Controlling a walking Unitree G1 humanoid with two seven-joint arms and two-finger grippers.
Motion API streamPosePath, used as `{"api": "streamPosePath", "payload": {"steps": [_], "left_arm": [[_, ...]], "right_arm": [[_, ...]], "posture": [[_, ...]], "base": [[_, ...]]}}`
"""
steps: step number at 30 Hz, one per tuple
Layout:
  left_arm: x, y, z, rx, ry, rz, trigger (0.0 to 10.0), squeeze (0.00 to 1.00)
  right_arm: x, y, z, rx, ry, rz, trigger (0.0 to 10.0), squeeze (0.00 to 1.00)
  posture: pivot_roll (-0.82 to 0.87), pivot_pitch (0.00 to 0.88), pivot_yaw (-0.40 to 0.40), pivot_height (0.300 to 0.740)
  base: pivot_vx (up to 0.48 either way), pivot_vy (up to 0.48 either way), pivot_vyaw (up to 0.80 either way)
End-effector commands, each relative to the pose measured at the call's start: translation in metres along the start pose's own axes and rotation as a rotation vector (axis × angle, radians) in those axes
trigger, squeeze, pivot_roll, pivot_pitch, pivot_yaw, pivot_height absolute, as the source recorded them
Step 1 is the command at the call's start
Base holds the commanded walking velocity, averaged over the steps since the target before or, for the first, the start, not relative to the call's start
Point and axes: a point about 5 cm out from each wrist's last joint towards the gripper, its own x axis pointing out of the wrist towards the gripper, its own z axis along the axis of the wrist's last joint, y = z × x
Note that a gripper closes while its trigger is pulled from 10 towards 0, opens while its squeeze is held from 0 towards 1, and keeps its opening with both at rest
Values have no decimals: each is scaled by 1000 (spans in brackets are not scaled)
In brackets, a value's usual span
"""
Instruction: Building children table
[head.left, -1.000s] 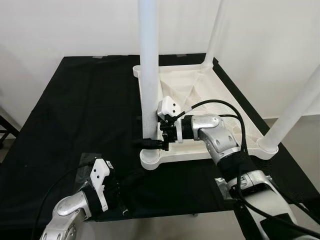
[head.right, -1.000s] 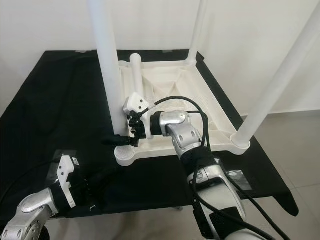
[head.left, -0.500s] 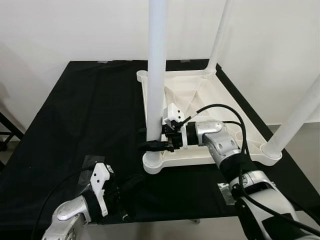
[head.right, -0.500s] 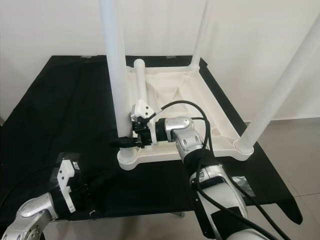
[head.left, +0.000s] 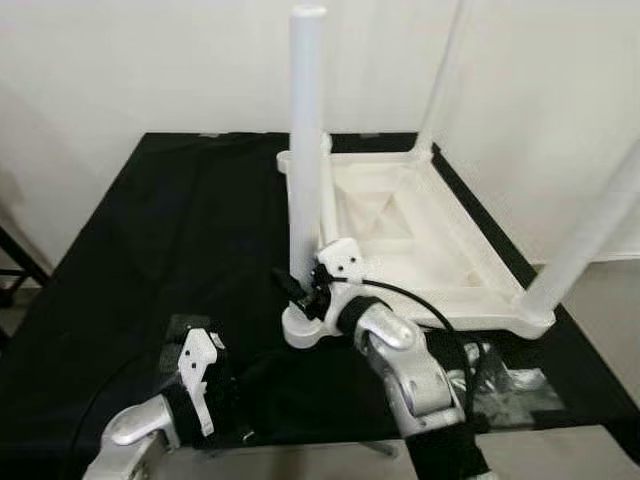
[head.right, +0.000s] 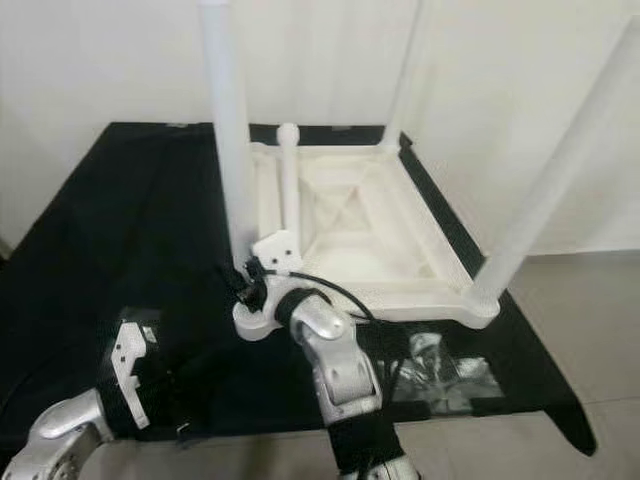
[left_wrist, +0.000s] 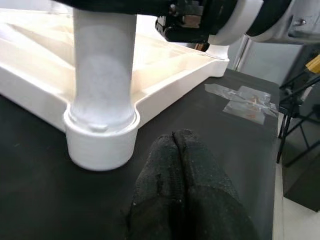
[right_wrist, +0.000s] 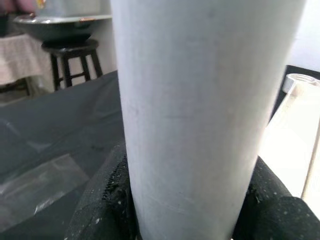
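The white children's table (head.left: 400, 215) lies upside down on a black cloth, its legs pointing up. The near-left leg (head.left: 305, 150) stands in its corner socket (head.left: 303, 327). My right gripper (head.left: 295, 284) is shut on that leg just above the socket; in the right wrist view the leg (right_wrist: 200, 100) sits between the black fingers (right_wrist: 102, 200). My left gripper (left_wrist: 175, 145) is held shut above the cloth, a short way in front of the same socket (left_wrist: 101, 137), holding nothing. The left arm (head.left: 190, 395) shows at the lower left.
A loose leg (head.right: 290, 180) lies inside the upturned table top; two long legs (head.right: 560, 170) rise on the right side. Clear tape patches (head.left: 500, 375) lie on the cloth near the front edge. A white wall stands behind; the floor drops off on the right.
The camera has drawn back and risen, so the near-left leg's top is now in view. My right arm has folded closer in, its gripper still around the leg. The left gripper has hardly moved.
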Motion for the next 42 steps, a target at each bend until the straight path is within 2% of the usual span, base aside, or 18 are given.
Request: {"api": "streamPosePath", "payload": {"steps": [1, 2, 5, 6, 9, 11, 13, 14, 16, 18, 20, 23, 28, 29, 30, 31, 36, 42], "left_arm": [[1, -1, -2, -11, -7, 9, 10000, 0], [1, -1, -2, -10, -12, 16, 10000, 0], [2, -1, -2, -10, -16, 20, 10000, 0], [2, -1, -2, -12, -14, 15, 10000, 0], [3, 0, -2, -14, -8, 7, 10000, 0], [4, 0, -3, -13, -6, 6, 10000, 0], [4, 1, -3, -13, -6, 6, 10000, 0], [4, 1, -3, -12, -6, 8, 10000, 0], [4, 2, -3, -12, -6, 9, 10000, 0], [4, 3, -3, -10, -5, 12, 10000, 0], [4, 5, -3, -10, -4, 14, 10000, 0], [4, 7, -3, -9, -3, 16, 10000, 0], [4, 8, -3, -7, -2, 20, 10000, 0], [3, 9, -3, -4, 1, 20, 10000, 0], [3, 9, -3, -4, 1, 20, 10000, 0], [3, 10, -4, -2, 5, 21, 10000, 0], [1, 11, -5, 12, 17, 24, 10000, 0], [-1, 8, -5, 25, 18, 39, 10000, 0]], "right_arm": [[0, 6, -28, 12, 140, 52, 0, 0], [2, 5, -24, -2, 140, 51, 10000, 0], [5, -1, -14, 17, 104, 59, 10000, 0], [5, -2, -5, 29, 83, 88, 10000, 1000], [1, -2, 13, -10, 32, 248, 10000, 1000], [-5, -8, 26, -106, -6, 386, 10000, 1000], [-7, -13, 30, -134, -11, 436, 10000, 1000], [-10, -20, 33, -185, -1, 514, 10000, 0], [-11, -25, 34, -215, 10, 560, 10000, 0], [-10, -41, 34, -225, 93, 625, 10000, 0], [-7, -50, 36, -211, 118, 630, 10000, 0], [0, -61, 44, -166, 113, 626, 10000, 0], [7, -67, 57, -123, 73, 631, 10000, 0], [9, -67, 60, -105, 70, 653, 4824, 0], [9, -67, 60, -105, 70, 653, 4824, 0], [11, -66, 61, -89, 84, 673, 0, 0], [11, -64, 50, -72, 139, 749, 0, 0], [8, -67, 34, -30, 122, 720, 0, 0]], "posture": [[29, 35, -65, 740], [28, 32, -67, 740], [30, 30, -68, 740], [35, 24, -63, 740], [43, 19, -61, 740], [47, 11, -61, 740], [47, 11, -61, 740], [51, 5, -62, 740], [53, 3, -63, 740], [56, 2, -63, 740], [58, 0, -59, 740], [60, 0, -59, 740], [74, 0, -59, 740], [75, 0, -56, 740], [75, 0, -56, 740], [75, 2, -54, 740], [86, 5, -58, 740], [84, 18, -56, 740]], "base": [[0, 0, 0], [0, 0, 0], [0, 0, 0], [0, 0, 0], [0, 0, 0], [0, 0, 0], [0, 0, 0], [0, 0, 0], [0, 0, 0], [0, 0, 0], [0, 0, 0], [0, 0, 0], [0, 0, 0], [0, 0, 0], [0, 0, 0], [0, 0, 0], [0, 0, 0], [0, 0, 0]]}}
